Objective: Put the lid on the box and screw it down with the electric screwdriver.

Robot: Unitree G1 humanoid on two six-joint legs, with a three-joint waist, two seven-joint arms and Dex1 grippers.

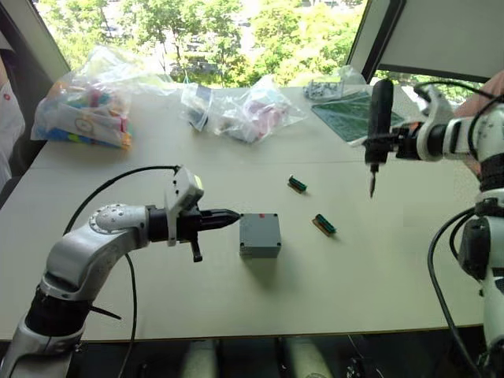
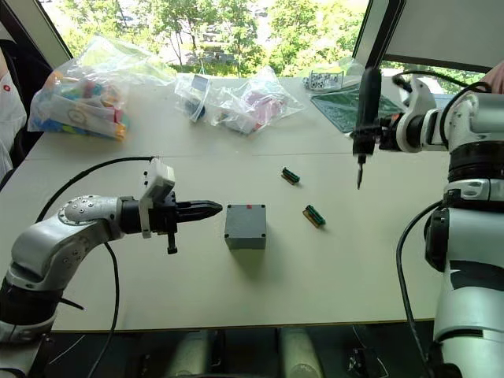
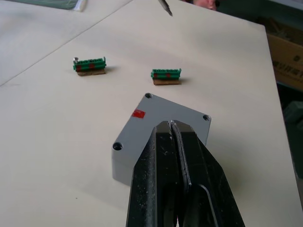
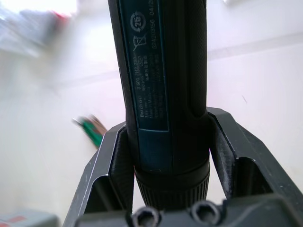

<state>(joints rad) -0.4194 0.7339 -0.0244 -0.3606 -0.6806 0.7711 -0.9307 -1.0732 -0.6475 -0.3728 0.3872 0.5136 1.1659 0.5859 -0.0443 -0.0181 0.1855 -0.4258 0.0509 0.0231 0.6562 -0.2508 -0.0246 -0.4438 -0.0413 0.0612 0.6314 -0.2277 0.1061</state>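
Holding the screwdriver (image 1: 379,118) upright in the right gripper (image 4: 165,156), clamped round its barrel, bit down, well right of the box (image 1: 260,234). Lid (image 3: 163,124) seated on box; left gripper (image 1: 230,217) pinched together, empty, beside it. Next: bringing bit over a corner screw hole.

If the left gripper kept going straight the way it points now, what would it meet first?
Most likely the box. The left gripper, fingers shut, points level at it from close by, and the left wrist view shows the lid just past the fingertips. It may ride slightly above the top.
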